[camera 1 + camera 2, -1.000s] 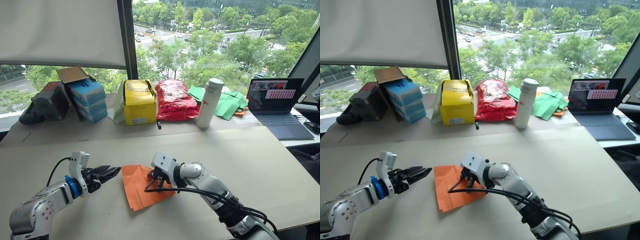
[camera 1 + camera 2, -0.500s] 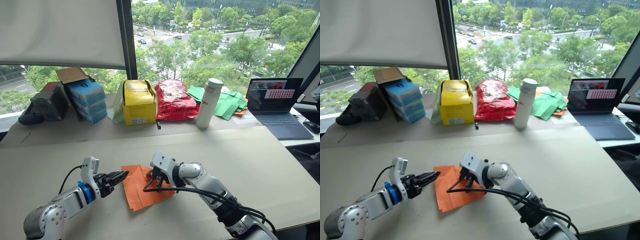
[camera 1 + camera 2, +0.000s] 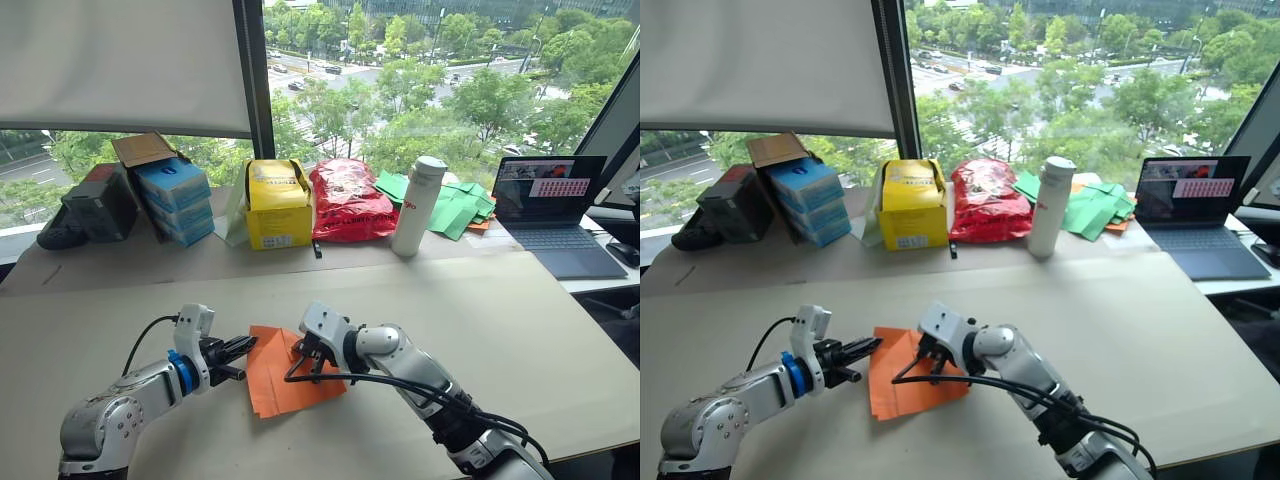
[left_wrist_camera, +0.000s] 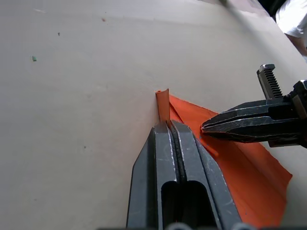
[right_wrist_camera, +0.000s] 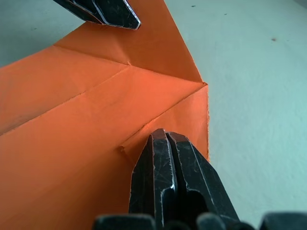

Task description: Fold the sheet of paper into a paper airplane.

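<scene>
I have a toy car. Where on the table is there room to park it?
Bare table lies between the orange sheet of paper and the laptop, and to the left of the left claw. The back row by the window is crowded: boxes, red bag, white bottle, green papers.

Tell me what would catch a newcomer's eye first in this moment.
The bright orange sheet of paper lies partly folded on the pale table, near its front edge. Both end effectors meet on it: the left end effector is shut at its corner, and the right end effector is shut and pressing on a folded flap. Behind, by the window, a red plastic bag and a yellow box stand out.
</scene>
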{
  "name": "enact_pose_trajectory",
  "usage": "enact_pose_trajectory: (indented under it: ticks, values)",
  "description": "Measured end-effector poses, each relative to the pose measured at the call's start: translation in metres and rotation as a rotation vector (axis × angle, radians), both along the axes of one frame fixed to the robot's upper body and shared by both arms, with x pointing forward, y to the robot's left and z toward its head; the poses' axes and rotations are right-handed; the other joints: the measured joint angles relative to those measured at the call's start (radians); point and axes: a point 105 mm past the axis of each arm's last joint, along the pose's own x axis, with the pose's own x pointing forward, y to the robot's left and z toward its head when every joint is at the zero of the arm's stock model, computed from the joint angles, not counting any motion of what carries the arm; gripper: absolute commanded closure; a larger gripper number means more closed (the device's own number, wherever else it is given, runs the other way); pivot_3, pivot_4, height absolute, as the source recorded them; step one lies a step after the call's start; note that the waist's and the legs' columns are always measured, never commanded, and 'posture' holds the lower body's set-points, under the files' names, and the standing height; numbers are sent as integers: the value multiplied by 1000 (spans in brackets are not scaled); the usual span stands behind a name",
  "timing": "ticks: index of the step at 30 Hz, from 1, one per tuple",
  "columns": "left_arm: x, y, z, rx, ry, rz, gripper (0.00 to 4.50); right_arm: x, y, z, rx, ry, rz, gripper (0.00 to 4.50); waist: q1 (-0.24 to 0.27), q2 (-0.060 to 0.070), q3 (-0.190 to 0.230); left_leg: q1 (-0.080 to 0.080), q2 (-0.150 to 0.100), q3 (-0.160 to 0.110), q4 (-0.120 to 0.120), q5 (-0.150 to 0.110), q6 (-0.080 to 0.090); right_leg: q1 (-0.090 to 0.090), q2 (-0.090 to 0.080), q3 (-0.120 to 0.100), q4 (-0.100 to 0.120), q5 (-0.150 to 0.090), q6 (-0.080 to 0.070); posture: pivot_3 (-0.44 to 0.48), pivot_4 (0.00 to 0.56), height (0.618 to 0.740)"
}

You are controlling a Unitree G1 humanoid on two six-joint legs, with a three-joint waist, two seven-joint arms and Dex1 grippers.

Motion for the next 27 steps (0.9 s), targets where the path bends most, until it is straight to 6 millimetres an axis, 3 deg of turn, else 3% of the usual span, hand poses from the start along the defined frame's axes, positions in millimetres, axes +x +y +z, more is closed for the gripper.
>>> enact_pose_trajectory:
  ticks: [3, 6, 15, 27]
  values:
    - [2, 0, 0, 204, -96, -88, 4470, 1, 3, 2, 23, 7, -18, 4500, 0, 1, 1, -2, 0, 0, -1, 1, -1, -2, 0, 0, -1, 0, -1, 0, 150, 740]
    - [2, -8, 0, 286, -173, -167, 4470, 3, 4, 4, 40, 9, -36, 4500, 1, 1, 1, -5, 0, 0, -1, 3, -5, -4, -1, 0, -2, 0, -1, 0, 150, 740]
    - [-3, -25, -3, 395, -301, -340, 4470, 8, 4, 6, 64, 15, -84, 4500, 0, 1, 2, -5, 0, 0, -1, 0, 1, -4, -1, 0, -3, 0, -1, 0, 150, 740]
    - [-8, -32, -16, 547, -393, -471, 4470, 12, 3, 9, 81, 0, -124, 4500, 0, 2, 2, -5, 0, 0, -1, -1, 1, -4, -1, -1, -2, 0, -1, 0, 150, 740]
